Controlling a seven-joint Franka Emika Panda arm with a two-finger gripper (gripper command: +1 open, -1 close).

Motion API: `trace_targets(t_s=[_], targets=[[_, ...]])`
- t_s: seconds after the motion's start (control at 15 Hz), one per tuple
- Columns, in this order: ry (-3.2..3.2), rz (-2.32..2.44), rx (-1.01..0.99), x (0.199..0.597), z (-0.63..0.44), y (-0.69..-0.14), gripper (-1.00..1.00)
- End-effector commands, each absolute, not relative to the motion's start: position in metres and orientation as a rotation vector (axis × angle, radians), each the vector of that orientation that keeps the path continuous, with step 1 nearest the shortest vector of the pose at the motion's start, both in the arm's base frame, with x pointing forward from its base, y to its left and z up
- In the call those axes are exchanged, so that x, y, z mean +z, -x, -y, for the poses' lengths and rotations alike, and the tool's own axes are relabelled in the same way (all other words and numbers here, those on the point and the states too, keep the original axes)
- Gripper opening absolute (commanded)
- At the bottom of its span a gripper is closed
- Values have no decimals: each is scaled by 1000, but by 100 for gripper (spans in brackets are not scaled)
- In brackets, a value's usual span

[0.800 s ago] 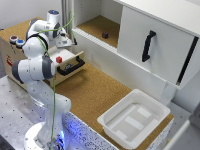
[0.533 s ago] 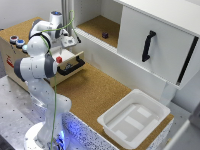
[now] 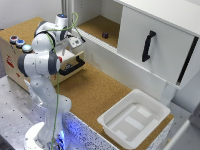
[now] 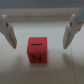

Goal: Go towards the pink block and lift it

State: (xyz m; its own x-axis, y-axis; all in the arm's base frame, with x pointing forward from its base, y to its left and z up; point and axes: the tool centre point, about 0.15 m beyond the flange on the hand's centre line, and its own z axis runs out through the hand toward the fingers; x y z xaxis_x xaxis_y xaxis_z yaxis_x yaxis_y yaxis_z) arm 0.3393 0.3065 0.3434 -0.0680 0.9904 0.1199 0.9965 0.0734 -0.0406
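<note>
In the wrist view the pink block (image 4: 37,50), a small reddish-pink cube with dark marks on its faces, lies on a pale surface. My gripper (image 4: 40,31) is open above it. One of its fingers (image 4: 7,31) stands on each side of the cube, clear of it, and nothing is held. In the exterior view the gripper (image 3: 75,42) hangs over the wooden drawer unit at the exterior view's left. There the arm hides the spot under the gripper, and I cannot make out the pink block for sure.
A small dark purple block (image 3: 105,35) lies on the open cabinet shelf. The white cabinet door carries a black handle (image 3: 146,46). The drawer below the gripper has a black handle (image 3: 72,66). A white tray (image 3: 159,109) stands at the exterior view's lower right. Round coloured knobs (image 3: 17,41) top the wooden box.
The gripper has shifted slightly toward the exterior view's right and down. Nothing was grasped or let go.
</note>
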Motion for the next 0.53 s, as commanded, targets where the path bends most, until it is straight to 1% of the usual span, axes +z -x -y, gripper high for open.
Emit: trace_targets(t_s=[0.0,0.2,0.33,0.4,0.47], targets=[[2042,2245,-147,328,-315,-351,100],[2055,2262,-143,325,-313,-353,100],[2051,2282,-140,319,-311,-345,100],[2051,2289,-140,317,-310,-342,-100],[2055,2284,-136,314,-309,-339,-100]])
